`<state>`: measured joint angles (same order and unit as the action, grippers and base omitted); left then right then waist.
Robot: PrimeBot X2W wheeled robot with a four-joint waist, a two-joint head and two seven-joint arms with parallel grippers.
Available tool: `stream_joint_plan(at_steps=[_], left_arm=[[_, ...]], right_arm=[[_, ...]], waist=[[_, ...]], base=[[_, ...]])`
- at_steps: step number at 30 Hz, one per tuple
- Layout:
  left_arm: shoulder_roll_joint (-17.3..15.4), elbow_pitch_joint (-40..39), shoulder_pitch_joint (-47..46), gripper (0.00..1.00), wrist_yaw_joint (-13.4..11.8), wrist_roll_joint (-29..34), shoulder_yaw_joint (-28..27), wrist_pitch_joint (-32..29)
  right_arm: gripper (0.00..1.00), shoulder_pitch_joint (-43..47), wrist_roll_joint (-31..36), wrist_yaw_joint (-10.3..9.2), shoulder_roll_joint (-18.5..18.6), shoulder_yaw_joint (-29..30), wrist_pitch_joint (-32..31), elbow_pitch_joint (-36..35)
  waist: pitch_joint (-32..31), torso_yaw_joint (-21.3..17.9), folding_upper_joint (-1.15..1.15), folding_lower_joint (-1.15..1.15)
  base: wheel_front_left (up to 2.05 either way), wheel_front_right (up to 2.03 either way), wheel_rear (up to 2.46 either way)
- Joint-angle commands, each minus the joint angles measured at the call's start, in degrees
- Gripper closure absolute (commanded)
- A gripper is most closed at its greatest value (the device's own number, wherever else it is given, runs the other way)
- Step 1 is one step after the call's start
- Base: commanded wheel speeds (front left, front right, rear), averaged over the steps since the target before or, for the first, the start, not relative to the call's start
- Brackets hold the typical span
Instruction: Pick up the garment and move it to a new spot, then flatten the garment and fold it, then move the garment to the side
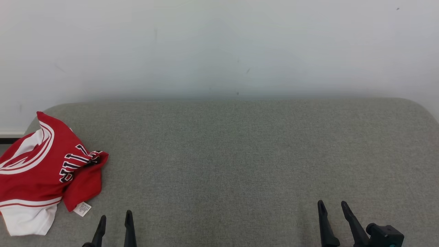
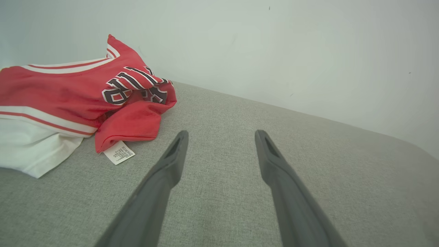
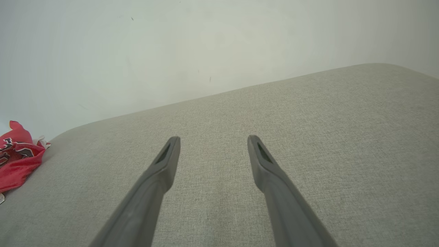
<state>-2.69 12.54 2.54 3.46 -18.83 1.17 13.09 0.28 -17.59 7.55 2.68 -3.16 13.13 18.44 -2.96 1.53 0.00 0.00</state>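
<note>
The garment (image 1: 41, 171) is a red and white jersey with black lettering, lying crumpled at the left end of the grey fabric surface (image 1: 223, 154). A white care label sticks out at its near edge. In the left wrist view the garment (image 2: 68, 99) lies up and left of my fingers. My left gripper (image 1: 115, 218) stands open just right of the garment's near corner, apart from it, with nothing between its fingers. My right gripper (image 1: 332, 206) is open over bare fabric at the lower right, far from the garment (image 3: 17, 161).
A plain pale wall (image 1: 219, 48) rises directly behind the grey surface. The surface has rounded far corners, and its left end drops off behind the garment, where a dark strip of baseboard (image 1: 8, 140) shows.
</note>
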Motion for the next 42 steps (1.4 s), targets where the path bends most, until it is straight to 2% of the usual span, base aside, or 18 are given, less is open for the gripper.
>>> stream_joint_plan(at_steps=[1,17,32,38,42], left_arm=[[-0.29,-0.06,0.73,0.0,-0.08,1.36,0.07,0.44],[-0.33,0.81,2.09,0.0,-0.18,6.97,0.65,2.21],[-0.31,1.02,1.75,0.0,-0.2,6.47,0.59,2.16],[-0.31,0.88,0.8,0.0,-0.38,6.04,1.1,2.16],[-0.32,0.72,0.16,0.0,-0.56,6.26,1.39,2.16]], right_arm=[[0.0,0.43,0.98,-0.1,0.28,-0.18,0.38,0.04],[0.0,0.79,7.52,-0.12,0.31,-0.95,2.18,1.91],[0.0,0.53,7.07,-0.12,0.3,-0.73,2.04,1.51],[0.0,0.64,6.8,-0.12,0.28,-0.77,2.04,1.22],[0.0,0.68,6.69,-0.12,0.27,-0.91,2.04,0.83]], waist=[[-0.09,-0.01,0.0,0.0],[-1.15,-0.08,0.0,0.0],[-0.77,0.13,0.0,0.0],[-0.59,1.74,0.0,0.0],[-0.7,4.8,0.0,0.0]], base=[[0.0,0.0,0.0],[0.0,0.0,0.0],[0.0,0.0,0.0],[0.0,0.0,0.0],[0.0,0.0,0.0]])
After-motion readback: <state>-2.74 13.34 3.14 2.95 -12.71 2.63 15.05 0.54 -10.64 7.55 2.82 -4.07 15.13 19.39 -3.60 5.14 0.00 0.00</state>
